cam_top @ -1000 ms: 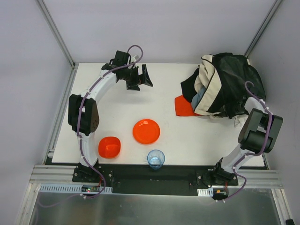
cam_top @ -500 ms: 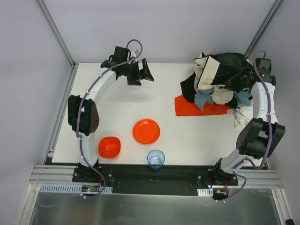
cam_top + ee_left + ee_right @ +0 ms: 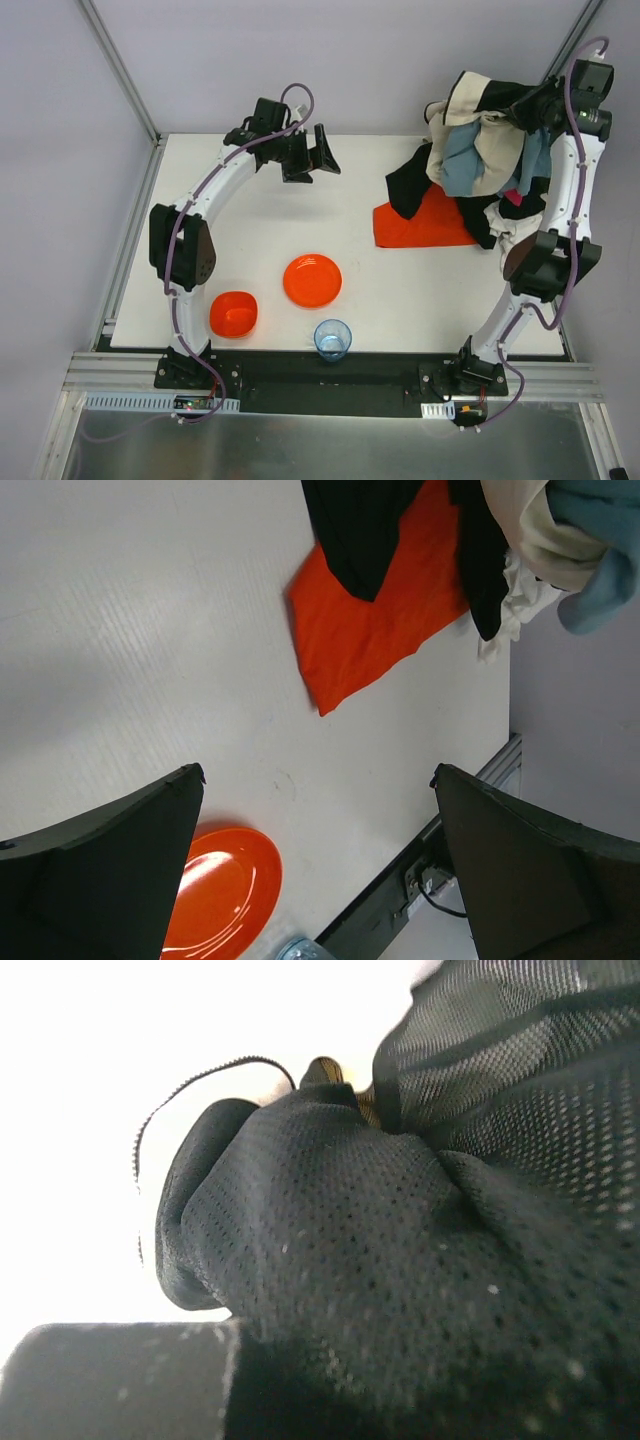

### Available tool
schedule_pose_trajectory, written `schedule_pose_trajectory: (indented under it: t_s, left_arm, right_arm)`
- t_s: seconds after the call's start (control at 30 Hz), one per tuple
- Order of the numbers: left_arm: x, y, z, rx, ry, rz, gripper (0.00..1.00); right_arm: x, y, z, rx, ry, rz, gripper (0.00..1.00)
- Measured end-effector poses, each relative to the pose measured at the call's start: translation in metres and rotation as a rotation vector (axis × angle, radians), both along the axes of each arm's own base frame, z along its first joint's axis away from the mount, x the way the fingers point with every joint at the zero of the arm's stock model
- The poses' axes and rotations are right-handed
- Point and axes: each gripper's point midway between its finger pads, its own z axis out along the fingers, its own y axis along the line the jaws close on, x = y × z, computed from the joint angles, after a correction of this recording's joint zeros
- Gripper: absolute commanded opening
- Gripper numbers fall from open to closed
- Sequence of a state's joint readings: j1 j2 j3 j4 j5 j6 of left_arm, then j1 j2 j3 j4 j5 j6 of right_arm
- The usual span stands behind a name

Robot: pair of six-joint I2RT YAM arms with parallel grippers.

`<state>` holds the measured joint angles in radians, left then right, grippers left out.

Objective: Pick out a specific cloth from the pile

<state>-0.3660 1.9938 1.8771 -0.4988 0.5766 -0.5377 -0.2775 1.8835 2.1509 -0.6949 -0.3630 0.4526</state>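
The orange-red cloth (image 3: pixel 420 222) lies flat on the white table at the right, partly under black fabric; it also shows in the left wrist view (image 3: pixel 375 620). My right gripper (image 3: pixel 535 108) is shut on the pile (image 3: pixel 485 150) of black mesh, cream and light blue fabrics and holds it lifted high above the table's back right. Black mesh (image 3: pixel 400 1290) fills the right wrist view. My left gripper (image 3: pixel 312 160) is open and empty above the back middle of the table, well left of the cloth.
An orange plate (image 3: pixel 312 280) sits at the table's middle front, an orange bowl (image 3: pixel 233 313) at the front left, and a clear blue cup (image 3: pixel 332 339) at the front edge. Frame posts stand at the back corners.
My right arm has raised the pile up and back, uncovering much more of the orange-red cloth. My left gripper has drifted slightly right.
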Motion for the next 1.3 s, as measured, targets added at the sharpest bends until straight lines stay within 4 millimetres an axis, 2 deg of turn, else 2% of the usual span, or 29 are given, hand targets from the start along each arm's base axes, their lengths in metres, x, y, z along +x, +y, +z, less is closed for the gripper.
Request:
schedule_pose_trajectory:
  t_s: [0.1,0.2,0.37,0.47,0.57,0.67,0.73,0.83,0.9,1.07,1.3]
  left_arm:
    - [-0.005,-0.010,0.003,-0.009,0.008,-0.010,0.99]
    - [-0.011,-0.023,0.004,-0.020,0.022,-0.021,0.99]
    - [-0.017,-0.042,-0.002,-0.041,0.076,-0.030,0.99]
    - [-0.018,-0.052,-0.011,-0.058,0.132,-0.029,0.99]
    - [-0.016,-0.059,-0.026,-0.076,0.217,-0.008,0.99]
    - [-0.010,-0.066,-0.046,-0.091,0.309,0.021,0.98]
    - [-0.005,-0.070,-0.061,-0.095,0.368,0.046,0.95]
    - [0.002,-0.078,-0.080,-0.103,0.439,0.077,0.87]
    - [0.006,-0.088,-0.091,-0.116,0.484,0.084,0.81]
    - [0.010,-0.120,-0.110,-0.147,0.548,0.072,0.73]
    - [-0.010,-0.145,-0.145,-0.125,0.670,0.078,0.68]
  right_arm:
    - [0.021,-0.014,0.007,-0.038,-0.034,-0.045,0.00]
    - [0.033,-0.030,0.006,-0.079,-0.037,-0.111,0.00]
    - [0.039,-0.066,-0.015,-0.172,0.023,-0.284,0.01]
    - [0.040,-0.081,-0.034,-0.206,0.071,-0.346,0.01]
    - [0.037,-0.086,-0.064,-0.212,0.143,-0.367,0.01]
    - [0.029,-0.085,-0.109,-0.198,0.243,-0.369,0.01]
    - [0.021,-0.082,-0.141,-0.185,0.320,-0.364,0.01]
    - [0.012,-0.081,-0.172,-0.163,0.391,-0.361,0.01]
    - [0.010,-0.084,-0.182,-0.147,0.407,-0.364,0.01]
    - [0.009,-0.093,-0.184,-0.098,0.397,-0.373,0.01]
    - [0.006,-0.096,-0.192,-0.040,0.400,-0.362,0.01]
